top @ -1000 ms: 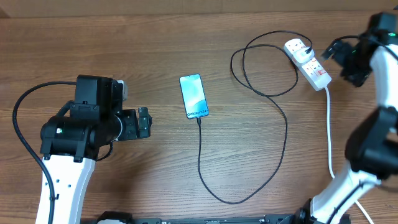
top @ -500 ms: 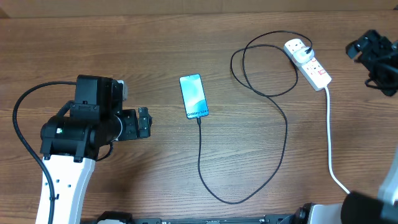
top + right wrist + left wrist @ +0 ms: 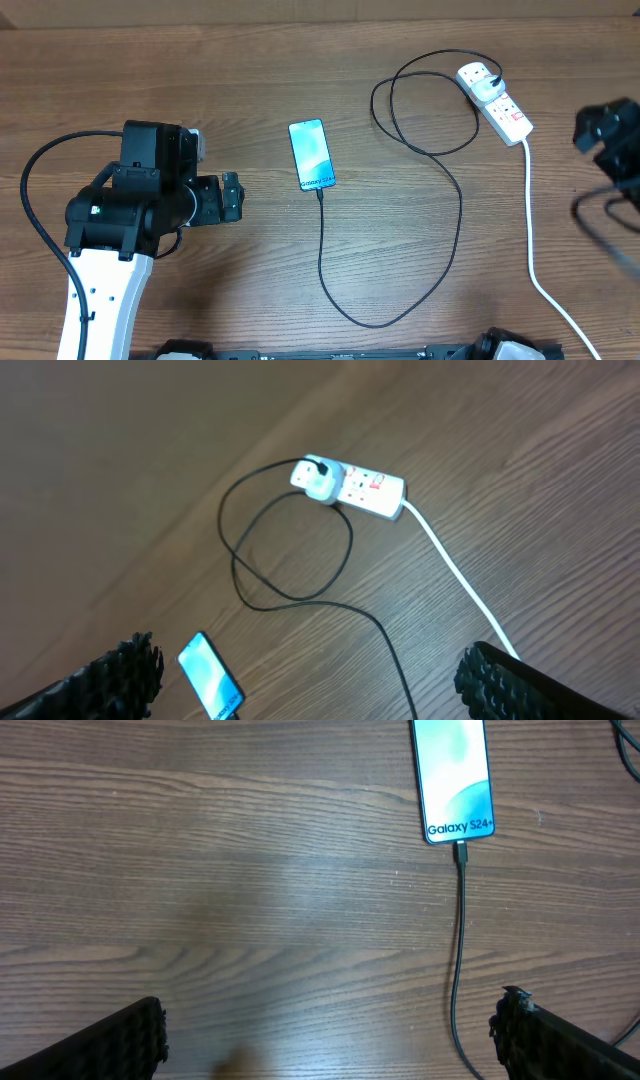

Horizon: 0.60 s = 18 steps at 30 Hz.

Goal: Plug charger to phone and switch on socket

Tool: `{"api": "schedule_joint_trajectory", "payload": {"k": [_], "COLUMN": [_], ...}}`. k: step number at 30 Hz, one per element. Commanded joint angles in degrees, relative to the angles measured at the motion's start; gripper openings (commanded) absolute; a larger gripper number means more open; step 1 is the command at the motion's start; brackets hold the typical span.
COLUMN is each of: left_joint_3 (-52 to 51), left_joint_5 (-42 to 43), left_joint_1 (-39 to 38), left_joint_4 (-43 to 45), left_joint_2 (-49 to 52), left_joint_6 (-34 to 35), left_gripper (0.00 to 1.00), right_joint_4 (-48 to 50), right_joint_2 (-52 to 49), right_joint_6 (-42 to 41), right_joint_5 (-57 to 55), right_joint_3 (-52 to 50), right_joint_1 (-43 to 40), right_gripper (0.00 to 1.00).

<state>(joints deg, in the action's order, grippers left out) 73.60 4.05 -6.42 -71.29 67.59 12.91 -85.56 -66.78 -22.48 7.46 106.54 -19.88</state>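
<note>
Ahead of your wide-open left gripper [image 3: 330, 1012] lies the phone [image 3: 452, 780], blue screen reading Galaxy S24+, thin black charger [image 3: 458, 950] plugged in. Your right gripper [image 3: 305, 660] gapes too, white socket [image 3: 375, 488] beyond.

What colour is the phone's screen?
The phone shows a light blue gradient, best seen in the left wrist view.

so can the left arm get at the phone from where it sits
Probably yes: the left claw is open, and only bare table lies between it and the phone.
</note>
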Motion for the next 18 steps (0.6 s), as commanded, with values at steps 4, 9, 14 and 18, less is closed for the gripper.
{"api": "schedule_joint_trajectory", "payload": {"k": [4, 9, 14, 18], "left_joint_3": [0.76, 0.76, 0.76, 0.76], "left_joint_5": [0.02, 0.0, 0.0, 0.0], "left_joint_1": [-0.48, -0.48, -0.48, -0.48], "left_joint_4": [0.46, 0.42, 0.42, 0.42], "left_joint_2": [0.22, 0.22, 0.22, 0.22], "left_joint_6": [-0.9, -0.92, -0.92, -0.92], "left_gripper": [1.0, 1.0, 1.0, 1.0], "right_joint_4": [-0.74, -0.72, -0.92, -2.75], "right_joint_2": [8.74, 12.81, 13.49, 13.99], "right_joint_6": [-0.24, -0.26, -0.24, -0.2], "right_joint_5": [-0.31, -0.26, 0.87, 1.66], "right_joint_3": [-0.9, -5.09, -9.55, -12.24], "right_joint_1": [-0.07, -0.07, -0.07, -0.07], "right_gripper": [0.96, 0.97, 0.97, 0.96]}}
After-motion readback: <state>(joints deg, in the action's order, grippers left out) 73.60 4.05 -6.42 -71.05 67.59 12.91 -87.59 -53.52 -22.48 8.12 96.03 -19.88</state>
